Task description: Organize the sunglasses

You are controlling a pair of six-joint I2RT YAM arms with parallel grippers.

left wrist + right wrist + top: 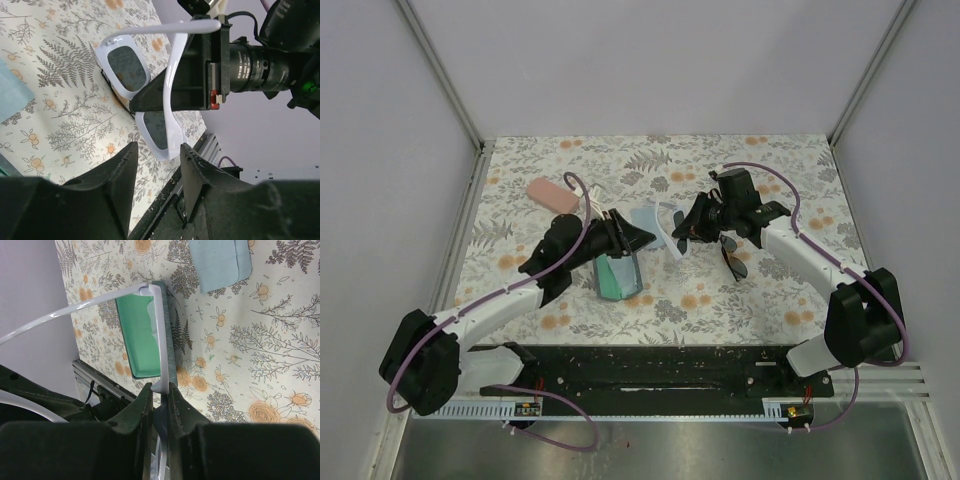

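Note:
My right gripper [686, 236] holds the pale white-framed sunglasses [667, 236] above the table's middle, shut on the frame's edge [159, 330], with both temple arms swung out. In the left wrist view this pair [131, 67] stands on end with its dark lenses facing me. My left gripper [157, 155] is open, and the frame's lower corner sits just beyond its fingertips [126, 159] without touching them. The dark thin-framed sunglasses [733, 258] lie on the table under the right arm.
An open case with a green lining [618, 276] lies below the left gripper [632, 238] and shows behind the held frame [137, 335]. A light blue cloth [645, 217] lies beyond it. A pink case [552, 194] sits at the back left.

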